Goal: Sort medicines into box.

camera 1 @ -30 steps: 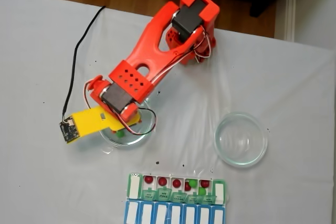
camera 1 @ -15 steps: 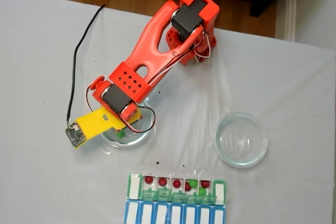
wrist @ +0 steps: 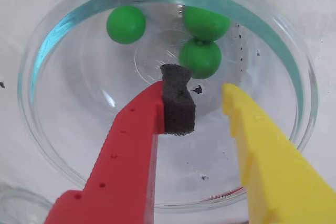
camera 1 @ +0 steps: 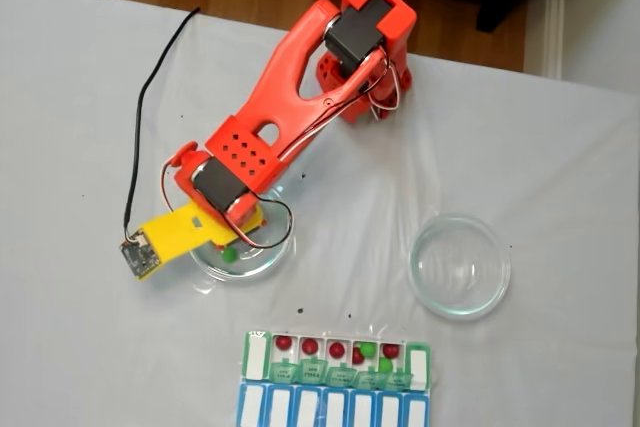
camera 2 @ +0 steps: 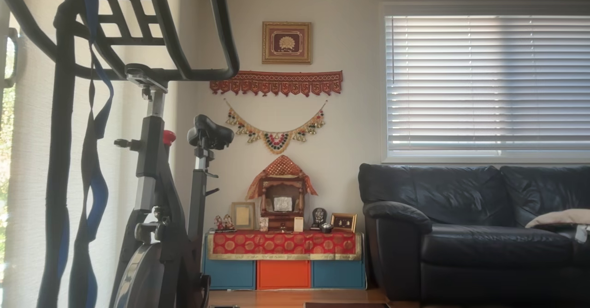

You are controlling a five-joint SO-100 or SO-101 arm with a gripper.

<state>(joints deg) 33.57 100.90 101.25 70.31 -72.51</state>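
Gripper (wrist: 202,98) hangs over a clear glass dish (wrist: 42,51), jaws apart, nothing btwn them; red finger w/ dark foam pad, yellow finger opposite. Three bright green balls (wrist: 199,57) sit in the dish, two touching. In the fixed view, pill box (camera 1: 335,377) lies near the table's front edge w/ red and green balls in its green row.

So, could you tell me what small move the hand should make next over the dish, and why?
Probably ease forward and down so the nearest green ball sits between the fingers, then close. The hand is open and empty inside the glass dish, with the ball just beyond its tips, not yet between them.
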